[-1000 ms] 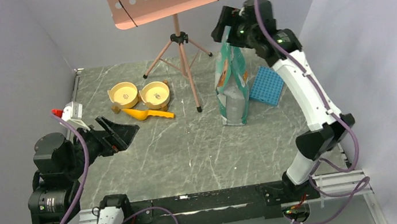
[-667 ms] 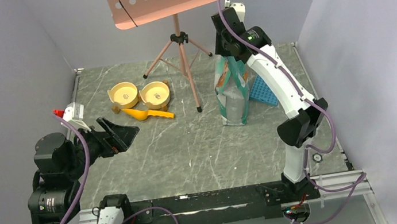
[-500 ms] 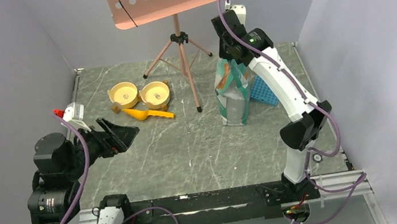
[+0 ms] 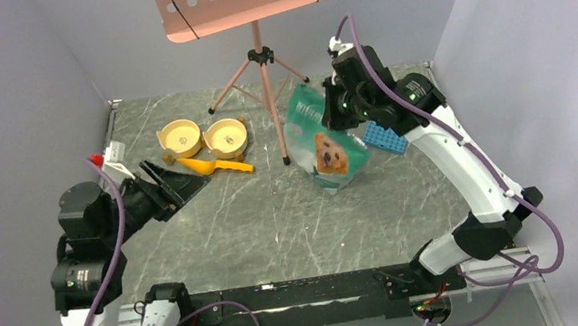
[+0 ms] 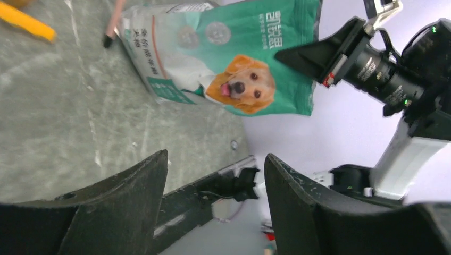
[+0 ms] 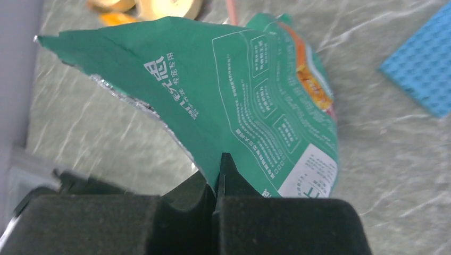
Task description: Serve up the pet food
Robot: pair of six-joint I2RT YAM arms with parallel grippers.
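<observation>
The teal-green bag with the dog picture leans over to the left, picture side up, its lower end on the table. My right gripper is shut on the bag's top edge, and the two fingers meet on its green wall in the right wrist view. The pet food is hidden. My left gripper hovers at the left side of the table, open and empty, jaws wide apart, pointing toward the bag.
Two yellow bowls sit at the back left with a yellow scoop in front of them. A music stand's tripod stands behind the bag. A blue studded plate lies right of the bag.
The right gripper came down on the upright bag's top, shut on it and tipped it leftward, dog picture up. The left gripper moved a little up-table and its jaws narrowed slightly.
</observation>
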